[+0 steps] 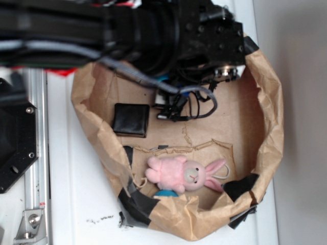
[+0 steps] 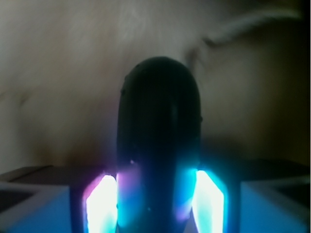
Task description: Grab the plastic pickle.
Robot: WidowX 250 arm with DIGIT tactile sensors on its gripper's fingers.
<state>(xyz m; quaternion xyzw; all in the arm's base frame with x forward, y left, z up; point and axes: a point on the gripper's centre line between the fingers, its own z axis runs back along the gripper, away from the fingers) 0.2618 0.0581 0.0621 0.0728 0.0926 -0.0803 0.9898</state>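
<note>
Overhead view: a brown paper bag (image 1: 265, 102) with rolled-down sides lies on a white table (image 1: 76, 204), patched with black tape (image 1: 135, 201) along its near rim; a metal rail (image 1: 36, 153) runs along the table's left edge. The black robot arm (image 1: 102, 30) reaches in from the upper left and covers the far part of the bag, with grey and black cables (image 1: 194, 104) hanging beneath it; its gripper is hidden under the arm in this view. A flat black square pad (image 1: 131, 119) lies on the bag floor at left centre; a pink plush bunny (image 1: 181, 173) lies on its back near the front rim, ears pointing right; a small blue thing (image 1: 166, 193) shows just below the bunny, too covered to identify. Wrist view: the gripper (image 2: 158, 204) has its two fingers (image 2: 103, 204), glowing bright, pressed against the left and right sides of the pickle (image 2: 159, 136), a dark, smooth, rounded oblong standing up between them and filling the middle of the frame; the jaws are thus narrowed onto the pickle, gripping it. Behind it is only blurred, pale brown paper (image 2: 58, 87); whether the pickle rests on the bag floor cannot be told.
</note>
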